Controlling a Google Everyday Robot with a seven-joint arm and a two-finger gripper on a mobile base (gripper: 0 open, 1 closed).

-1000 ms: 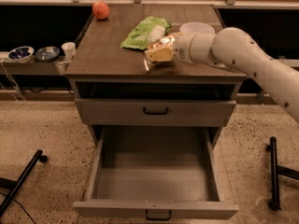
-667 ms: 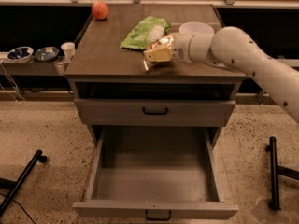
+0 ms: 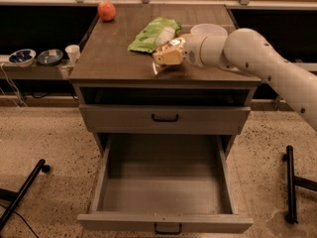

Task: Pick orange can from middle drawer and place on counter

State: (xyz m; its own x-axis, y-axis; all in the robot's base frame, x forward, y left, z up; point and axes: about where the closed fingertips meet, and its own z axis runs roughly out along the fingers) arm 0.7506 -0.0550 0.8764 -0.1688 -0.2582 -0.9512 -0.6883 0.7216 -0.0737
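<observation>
Gripper: your gripper [image 3: 172,55] is over the front half of the counter, with the white arm [image 3: 257,58] reaching in from 3 o'clock.
Jaws: wide open at the orange can, still opening.
Orange can: the orange can [image 3: 166,58] lies tilted at the gripper's tip, low over the top and near the front edge. You cannot tell whether it touches the surface.
Counter: the counter [image 3: 111,58] gives you bare room from 7 to 10 o'clock of the can. Its front edge runs close by at 6 o'clock.
Green bag: the green bag [image 3: 153,33] lies at 12 o'clock of the can, just beside it.
White bowl: the white bowl [image 3: 209,29] sits at 1 o'clock, partly behind the arm.
Red fruit: the red fruit [image 3: 106,10] rests at the far left corner, at 10 o'clock, well apart from the can.
Middle drawer: the middle drawer [image 3: 163,182] is pulled fully out at 6 o'clock, its flat floor exposed between low side walls.
Upper drawer front: the upper drawer front [image 3: 165,118] is closed, flush under the counter's edge.
Floor sides: black stand legs [image 3: 291,182] flank the open drawer at 3 o'clock and 9 o'clock, apart from its walls.
</observation>
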